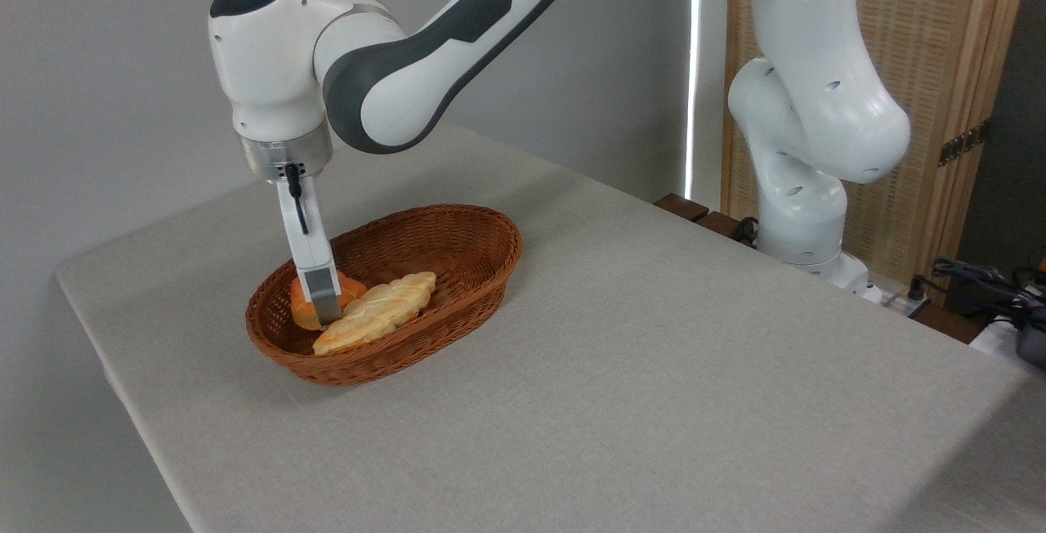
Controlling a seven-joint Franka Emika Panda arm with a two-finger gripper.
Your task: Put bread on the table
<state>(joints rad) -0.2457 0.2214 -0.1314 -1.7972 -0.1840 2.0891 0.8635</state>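
Note:
The bread [304, 308], a small orange-brown bun, lies at the left end of a brown wicker basket [484, 226] on the table [654, 369]. My gripper [325, 314] reaches straight down into the basket at the bun. Its near finger [321, 292] covers the bun's middle, and orange shows on both sides of it. The far finger is hidden behind the near one, so I cannot see whether the jaws press on the bun.
A long pale ridged pastry [377, 312] lies in the basket, right beside the bun and the gripper. The arm's white base [805, 190] stands at the table's far right edge. Cables [972, 279] lie beyond that edge.

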